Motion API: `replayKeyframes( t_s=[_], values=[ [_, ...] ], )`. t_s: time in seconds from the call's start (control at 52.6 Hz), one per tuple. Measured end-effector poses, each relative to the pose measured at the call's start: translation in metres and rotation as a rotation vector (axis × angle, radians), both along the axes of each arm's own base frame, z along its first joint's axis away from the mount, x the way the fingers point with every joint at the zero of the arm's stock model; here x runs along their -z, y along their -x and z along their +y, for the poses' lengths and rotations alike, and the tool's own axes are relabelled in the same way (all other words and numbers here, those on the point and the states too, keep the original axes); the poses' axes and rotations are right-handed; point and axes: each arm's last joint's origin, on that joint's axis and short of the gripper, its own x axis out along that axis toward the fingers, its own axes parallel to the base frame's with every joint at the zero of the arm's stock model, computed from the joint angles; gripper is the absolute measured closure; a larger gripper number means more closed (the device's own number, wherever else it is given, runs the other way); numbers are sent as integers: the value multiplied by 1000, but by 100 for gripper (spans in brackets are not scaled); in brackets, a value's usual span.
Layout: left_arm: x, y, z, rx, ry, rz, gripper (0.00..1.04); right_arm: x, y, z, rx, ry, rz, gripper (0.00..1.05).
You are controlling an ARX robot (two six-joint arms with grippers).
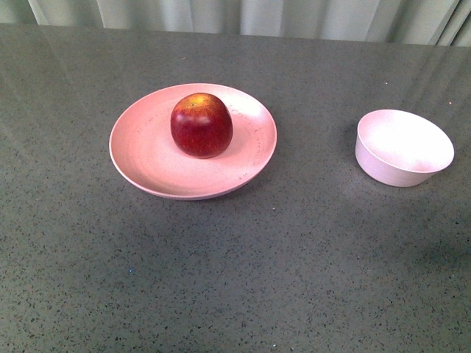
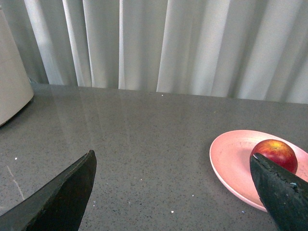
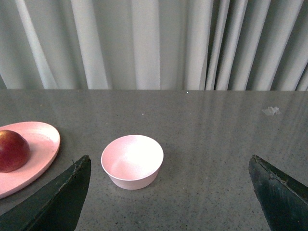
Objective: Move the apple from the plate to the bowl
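A dark-red apple with a yellow patch by its stem sits on the wide salmon-pink plate on the grey table. The small pale pink bowl stands empty to the plate's right. Neither arm shows in the front view. My left gripper is open, above bare table, with the plate and the apple beside one fingertip. My right gripper is open and empty; the bowl lies between its fingers, nearer one, and the apple and plate show at the edge.
Pale curtains hang behind the table's far edge. A beige rounded object stands at the table's side in the left wrist view. A small pale smear marks the table in the right wrist view.
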Motion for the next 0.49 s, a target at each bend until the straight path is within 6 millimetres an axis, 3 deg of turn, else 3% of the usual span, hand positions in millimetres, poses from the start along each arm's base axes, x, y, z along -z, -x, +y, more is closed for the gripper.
replayKeyframes(
  t_s=[0.494],
  values=[
    [0,0,0,0,0,0,9,0,0,0,0,0,0,9]
  ],
)
